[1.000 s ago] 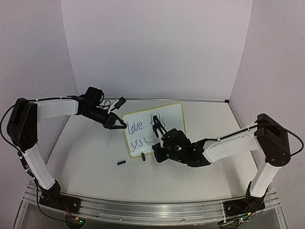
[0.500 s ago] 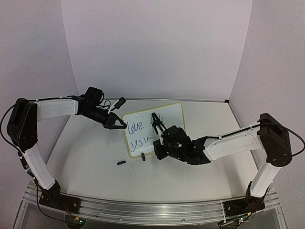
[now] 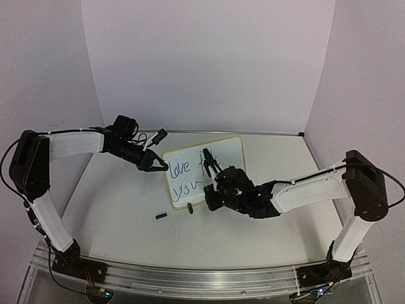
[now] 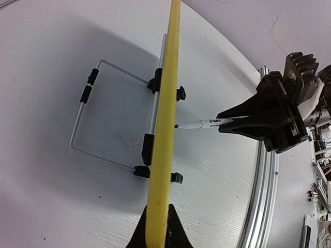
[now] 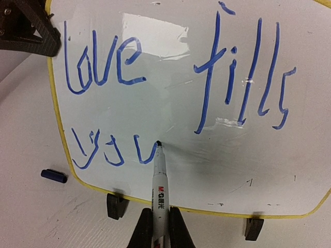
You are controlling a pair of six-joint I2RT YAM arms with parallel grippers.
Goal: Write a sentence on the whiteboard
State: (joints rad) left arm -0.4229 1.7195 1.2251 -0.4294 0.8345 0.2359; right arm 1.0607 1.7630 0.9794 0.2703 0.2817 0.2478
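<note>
2 lines of blue writing, the sentence (image 5: pixel 208 67), read "love fills" over "you" on the whiteboard (image 3: pixel 224 155), which stands on its clip feet (image 5: pixel 117 205) mid-table (image 3: pixel 126 209). The left fingers (image 3: pixel 154 163) pinch its yellow left rim. The right fingers (image 5: pixel 178 232) pinch a marker (image 5: pixel 160 196), tip touching the board just after "you". A blue cap (image 5: pixel 54 176) lies on the table near the board's lower left corner.

whiteboard (image 5: pixel 217 170) white, pale-yellow rim; sentence (image 5: pixel 209 68) blue; marker (image 5: pixel 160 186) white, black tip; cap (image 5: pixel 54 176) blue; clip feet (image 5: pixel 117 205) black
</note>
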